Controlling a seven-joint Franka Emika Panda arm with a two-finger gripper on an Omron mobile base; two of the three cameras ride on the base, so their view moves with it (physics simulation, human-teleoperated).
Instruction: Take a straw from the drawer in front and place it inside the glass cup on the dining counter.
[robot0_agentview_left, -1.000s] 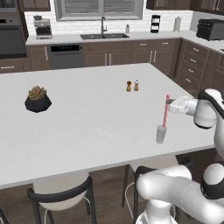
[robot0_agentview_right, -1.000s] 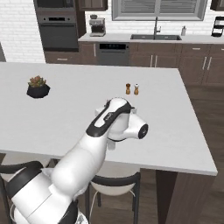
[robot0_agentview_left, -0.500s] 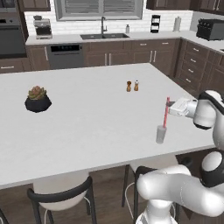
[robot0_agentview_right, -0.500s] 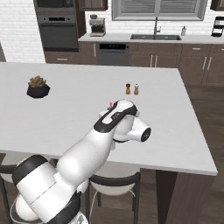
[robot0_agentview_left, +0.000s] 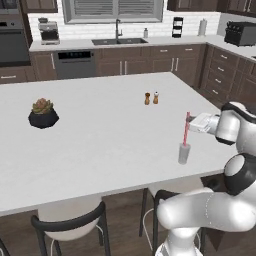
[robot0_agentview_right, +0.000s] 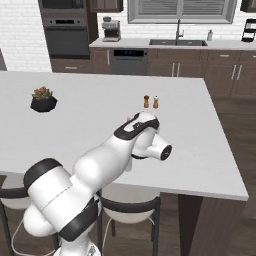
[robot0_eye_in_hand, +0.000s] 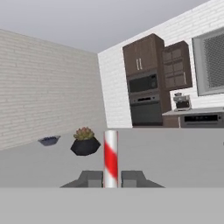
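Note:
The straw (robot0_agentview_left: 186, 129), thin and pink-red, stands nearly upright with my gripper (robot0_agentview_left: 190, 122) shut on its upper part. Its lower end reaches the rim of the glass cup (robot0_agentview_left: 184, 153), a small clear tumbler near the front right edge of the white dining counter (robot0_agentview_left: 100, 135); whether the tip is inside, I cannot tell. In the hand view the straw (robot0_eye_in_hand: 110, 158) rises between the two dark fingertips (robot0_eye_in_hand: 91, 178) of the gripper (robot0_eye_in_hand: 110, 179). In the right base view my own arm covers the cup, and a pink bit of the straw (robot0_agentview_right: 129, 118) peeks above it. The drawer is out of view.
Brown and white shakers (robot0_agentview_left: 151, 98) stand farther back on the counter. A potted succulent (robot0_agentview_left: 43, 113) sits at its left. Two stools (robot0_agentview_left: 70, 220) are tucked under the front edge. Dark cabinets, a sink and an oven line the far wall.
The gripper and the straw have drifted slightly left and down toward the glass cup. Nothing else has moved.

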